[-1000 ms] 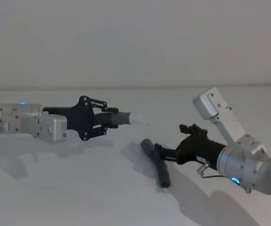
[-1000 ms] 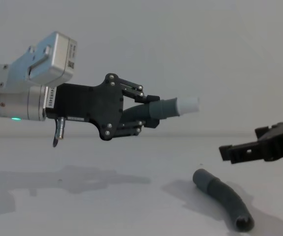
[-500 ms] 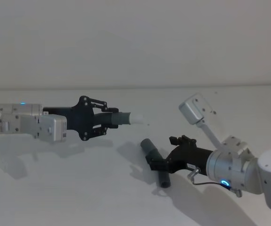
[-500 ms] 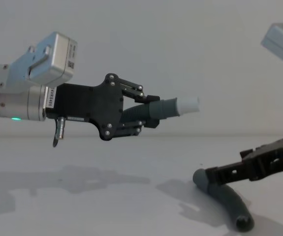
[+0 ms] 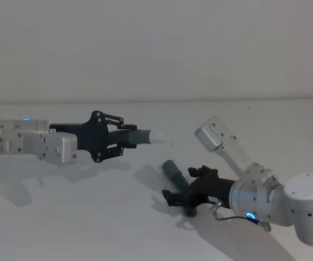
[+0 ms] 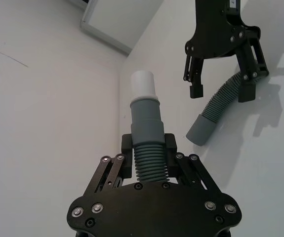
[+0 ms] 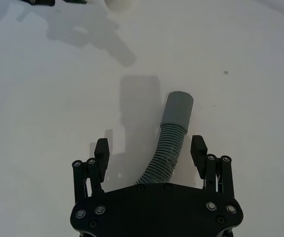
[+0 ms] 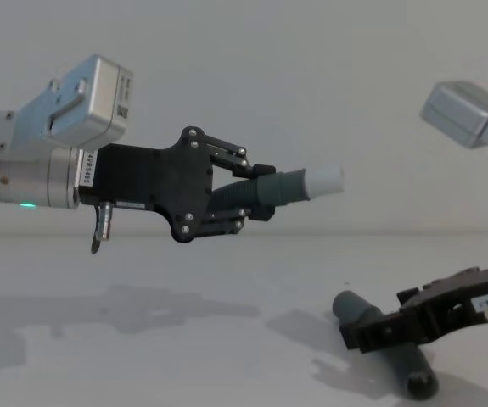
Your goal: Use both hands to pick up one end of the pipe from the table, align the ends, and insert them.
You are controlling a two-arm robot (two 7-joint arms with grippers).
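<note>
My left gripper (image 5: 126,137) is shut on the shorter pipe (image 5: 142,137) and holds it level above the table (image 5: 80,217), white tip (image 5: 157,135) pointing right. In the left wrist view the ribbed part sits between the fingers (image 6: 170,142). The longer ribbed pipe (image 5: 172,169) lies on the table at centre right. My right gripper (image 5: 182,187) is low over it and open. In the right wrist view its fingers (image 7: 198,147) stand on either side of the ribbed pipe (image 7: 169,148), apart from it, with the open grey mouth (image 7: 177,111) beyond them.
The white table runs back to a plain pale wall. The right arm's silver camera block (image 8: 464,114) stands above the lying pipe (image 8: 356,307).
My right gripper has moved left and down until its open fingers straddle the lying pipe. The left gripper and its pipe have not moved.
</note>
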